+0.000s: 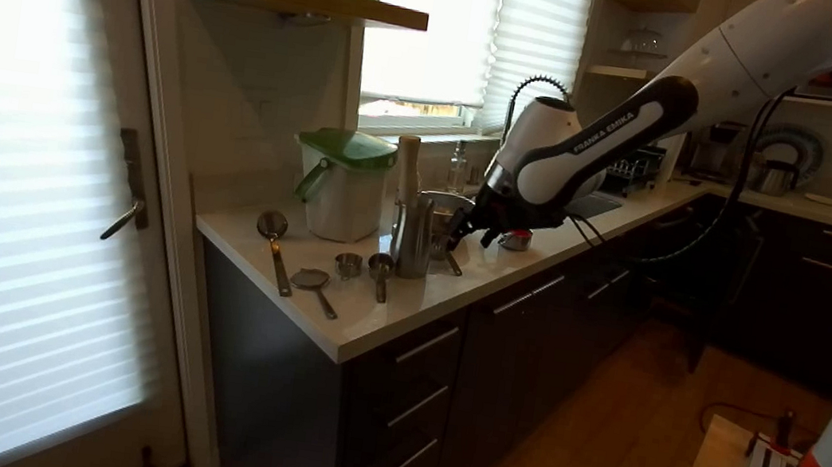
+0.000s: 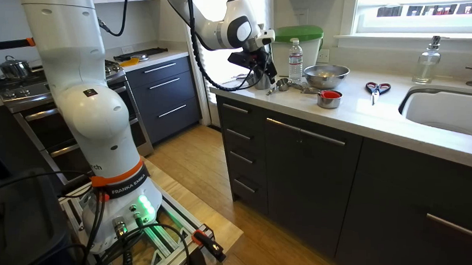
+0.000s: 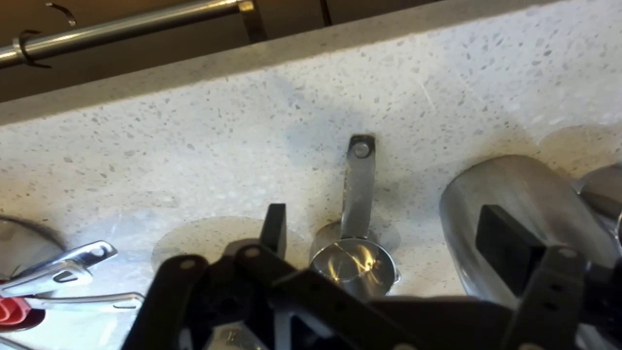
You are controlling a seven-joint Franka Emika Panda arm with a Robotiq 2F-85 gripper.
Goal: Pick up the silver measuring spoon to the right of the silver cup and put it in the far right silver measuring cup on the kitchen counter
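**Silver measuring spoon (image 3: 357,214) on the counter (image 3: 233,126), your gripper (image 3: 388,231) spread wide**

In the wrist view you have metal handles (image 3: 53,277) at the lower left, beside a red piece (image 3: 12,311). Then comes one finger (image 3: 275,226) and, near the middle, the spoon, bowl low in the frame, handle running up towards the counter's edge. The other finger, well apart from the first, overlaps the tall silver cup (image 3: 515,189) at the right; you can't tell whether they touch. The spoon shows between the two, a gap on either side.

In an exterior view you can read "ch" on the arm (image 2: 97,114) at the left and "FRANKA EMIKA" on the black band (image 2: 128,188) below. In the upper middle comes the tall silver cup, close under your gripper, the spoon just to its right. Next are a clear bottle (image 2: 296,57), its label too small to read, a metal bowl (image 2: 324,81), and in front of that the far right silver measuring cup (image 2: 328,103), holding something red. Scissors (image 2: 376,92), a soap dispenser (image 2: 427,63) and a sink (image 2: 452,106) follow.

In an exterior view you also get, left of the middle, a ladle (image 1: 274,247), a strainer (image 1: 311,280) and a small metal cup (image 1: 348,266). "FRANKA EMIKA" runs along the arm towards the upper right; "FRANKA E" is cut off at the lower right edge.
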